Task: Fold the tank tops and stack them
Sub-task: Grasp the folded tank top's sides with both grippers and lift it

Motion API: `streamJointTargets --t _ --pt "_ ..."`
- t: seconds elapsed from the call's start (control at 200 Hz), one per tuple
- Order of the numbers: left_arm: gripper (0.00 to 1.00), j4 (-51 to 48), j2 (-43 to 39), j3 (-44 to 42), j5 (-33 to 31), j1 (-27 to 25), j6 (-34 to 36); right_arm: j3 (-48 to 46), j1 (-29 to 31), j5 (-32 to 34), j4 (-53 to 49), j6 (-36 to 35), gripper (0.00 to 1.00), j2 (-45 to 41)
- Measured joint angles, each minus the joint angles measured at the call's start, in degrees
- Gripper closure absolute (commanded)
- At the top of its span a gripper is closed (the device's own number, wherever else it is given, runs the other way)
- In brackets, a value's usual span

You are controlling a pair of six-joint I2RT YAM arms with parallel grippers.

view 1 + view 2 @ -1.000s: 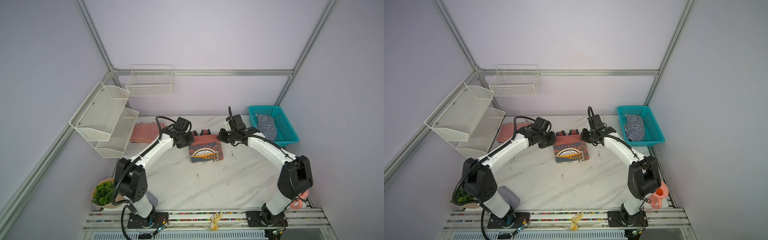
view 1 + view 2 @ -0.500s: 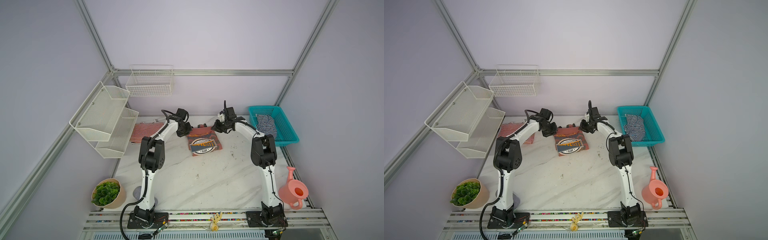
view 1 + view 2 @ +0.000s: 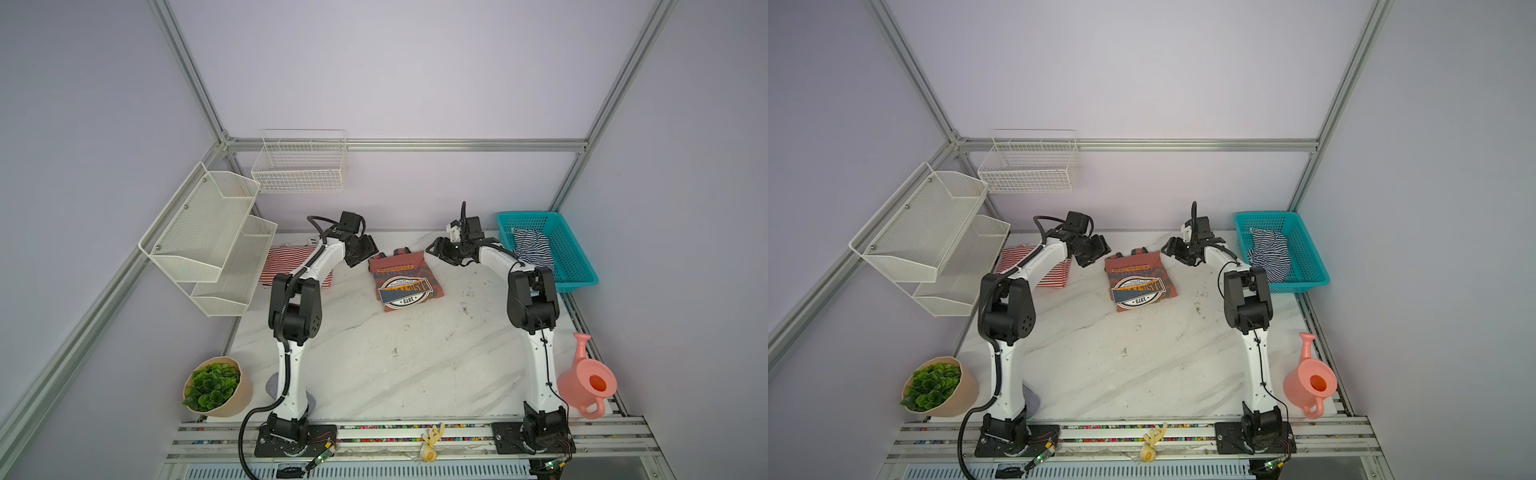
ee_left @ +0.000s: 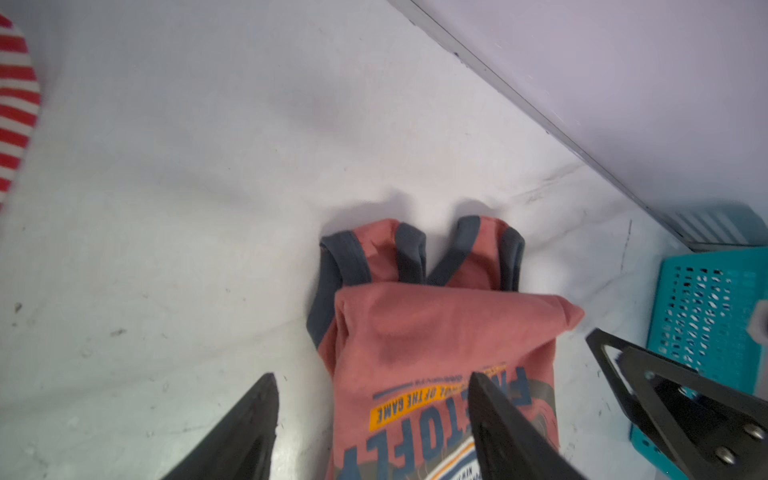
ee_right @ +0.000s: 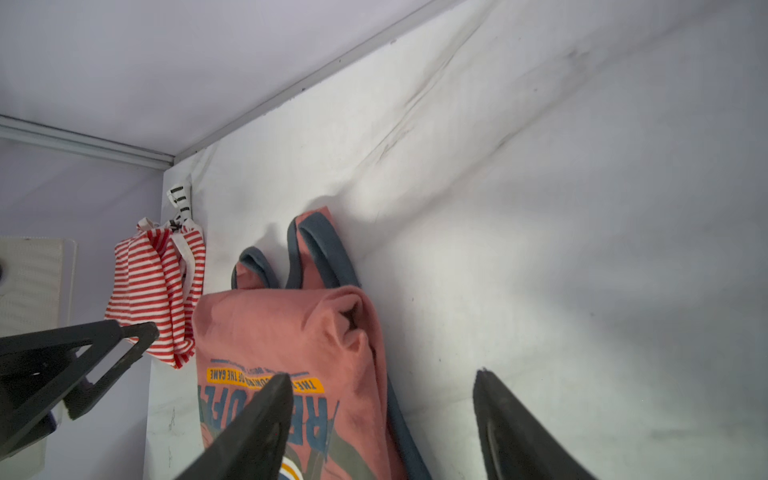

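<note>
Top views: salmon top point(image 3: 405, 282) folded at 12 o'clock, left gripper point(image 3: 365, 257) and right gripper point(image 3: 438, 253) open, empty; red-striped top point(image 3: 286, 259) apart at 10 o'clock, navy top point(image 3: 532, 247) bunched in basket point(image 3: 577, 257) at 2 o'clock, nothing stacked.

Soft matt cloth salmon tank top point(image 3: 405, 279), smooth marbled table point(image 3: 395, 374), probably plastic basket point(image 3: 575, 266)

Marble table point(image 3: 395, 374), salmon top point(image 3: 405, 282), striped top point(image 3: 286, 262), basket point(image 3: 577, 286)

The salmon-red tank top point(image 3: 405, 278), in the centre of both top views, has dark grey trim and a navy, white and orange badge print. Left of it lies the red-and-white striped tank top point(image 3: 286, 266). At the right, the navy-and-white striped tank top point(image 3: 534, 249) lies in a teal basket point(image 3: 575, 266). The table point(image 3: 395, 374) is white marble with grey veins.
</note>
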Motion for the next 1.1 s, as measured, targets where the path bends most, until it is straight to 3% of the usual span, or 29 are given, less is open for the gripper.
streamJointTargets --t 0.155,0.375,0.775,1.1 --pt "0.27 1.0 -5.5 -9.0 2.2 -2.2 0.0 -7.1 0.1 -2.5 0.8 -2.5 0.27 -1.0" --pt "0.26 4.0 -5.5 -18.1 4.5 -4.7 -1.6 -11.3 0.1 -5.4 1.9 -5.3 0.26 -3.3" --pt "0.25 8.8 -4.2 -20.9 5.0 -5.0 -3.7 -16.7 0.7 -12.2 5.0 -9.1 0.27 -4.7" --pt "0.29 19.5 -2.0 -21.4 9.2 -6.3 -6.9 -21.0 5.6 -17.3 13.2 -6.4 0.31 -4.3"
